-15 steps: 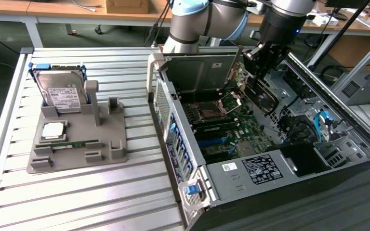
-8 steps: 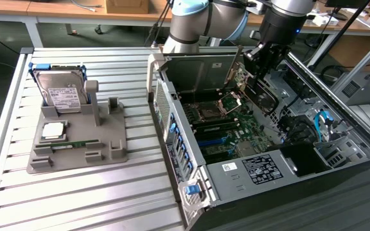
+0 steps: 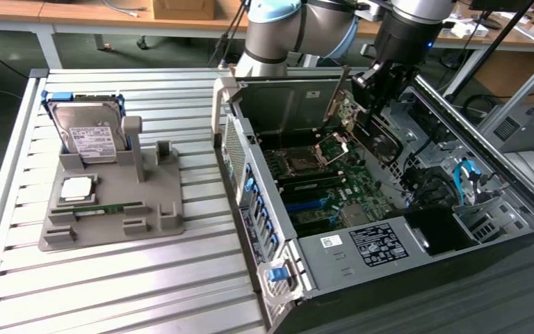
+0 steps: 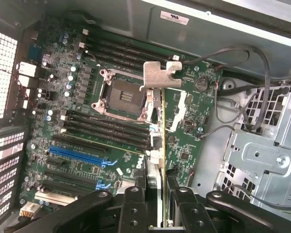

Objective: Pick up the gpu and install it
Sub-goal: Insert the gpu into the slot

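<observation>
Item: gpu (image 4: 160,141) | Location: edge-on above motherboard (image 4: 194,141), inside case (image 3: 239,139) | Gripper (image 4: 158,191): half-closed, clamped on card | Step: install, judged unseated | Needs: card edge squared over expansion slot (image 4: 77,155)

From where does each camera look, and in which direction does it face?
Exterior view: high, off the arm, looking down on the table and open computer case; the arm shows.
Wrist view: on the wrist, looking down into the case at the motherboard; the gripper shows, holding the graphics card.
Shared: the case and its motherboard.
</observation>
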